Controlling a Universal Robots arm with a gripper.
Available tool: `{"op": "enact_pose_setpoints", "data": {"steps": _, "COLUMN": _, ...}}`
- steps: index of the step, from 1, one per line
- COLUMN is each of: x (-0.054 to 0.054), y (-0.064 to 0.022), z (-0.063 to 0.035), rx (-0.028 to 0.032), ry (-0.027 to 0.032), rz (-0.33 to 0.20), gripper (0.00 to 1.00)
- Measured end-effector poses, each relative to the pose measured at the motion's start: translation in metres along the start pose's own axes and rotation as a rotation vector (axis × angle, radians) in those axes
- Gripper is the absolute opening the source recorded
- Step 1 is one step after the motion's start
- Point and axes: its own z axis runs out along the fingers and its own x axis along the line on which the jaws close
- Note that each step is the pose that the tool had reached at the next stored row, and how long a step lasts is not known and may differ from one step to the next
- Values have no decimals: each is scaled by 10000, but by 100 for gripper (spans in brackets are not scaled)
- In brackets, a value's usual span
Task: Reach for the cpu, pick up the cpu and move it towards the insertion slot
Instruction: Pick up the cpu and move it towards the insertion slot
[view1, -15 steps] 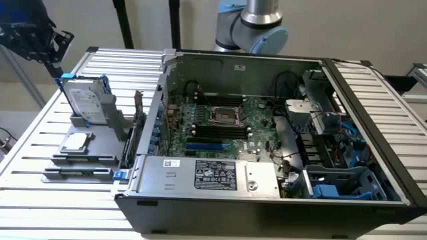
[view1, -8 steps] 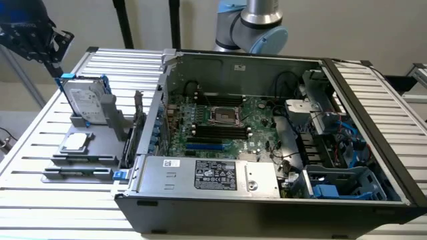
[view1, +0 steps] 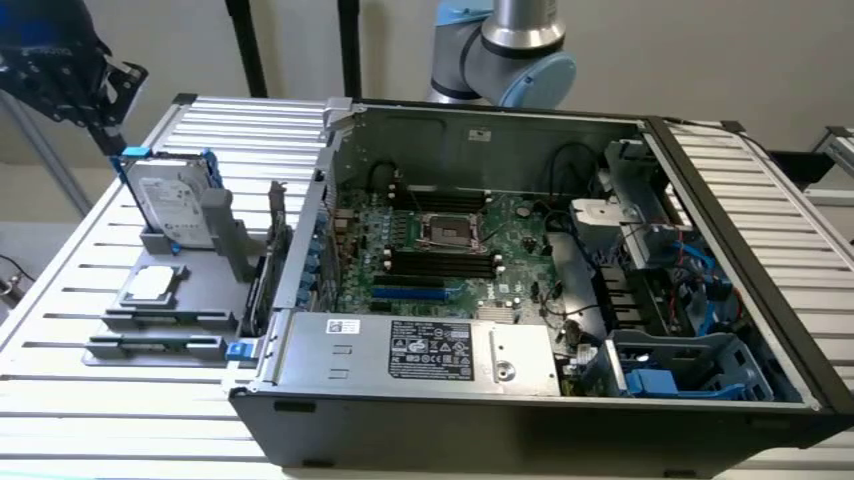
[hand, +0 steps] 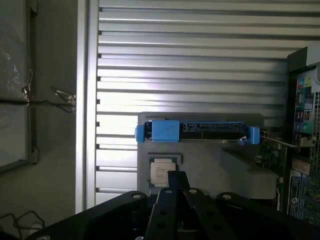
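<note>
Evidently the cpu had not been picked up: it lay flat, metal top upward, in a grey holder on the slatted desk, at the centre left of the exterior view. Just behind it, in the same holder, a hard drive with a blue frame stood upright on its edge. The open computer case occupied the middle and right of that frame, well apart from the cpu.

Inside the case, the insertion slot sat on the green motherboard, at about the centre of the frame. Its shiny metal frame surrounded a dark middle. Long black memory slots ran just below it in the picture. A robot arm joint with blue caps showed behind the case at the top centre.

In the wrist view, the gripper was over the holder, its black linkages converging to a single dark tip. Its fingers appeared pressed together and pinched nothing. That tip lined up with the right edge of the cpu. The hard drive stood just beyond the chip.
</note>
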Motion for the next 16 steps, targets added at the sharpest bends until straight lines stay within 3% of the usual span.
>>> {"op": "enact_pose_setpoints", "data": {"steps": 10, "x": 78, "y": -280, "z": 119, "rx": -1, "ry": 18, "rz": 2, "gripper": 11}}
{"op": "enact_pose_setpoints", "data": {"steps": 16, "x": 112, "y": -346, "z": 205, "rx": 2, "ry": 41, "rz": 4, "gripper": 11}}
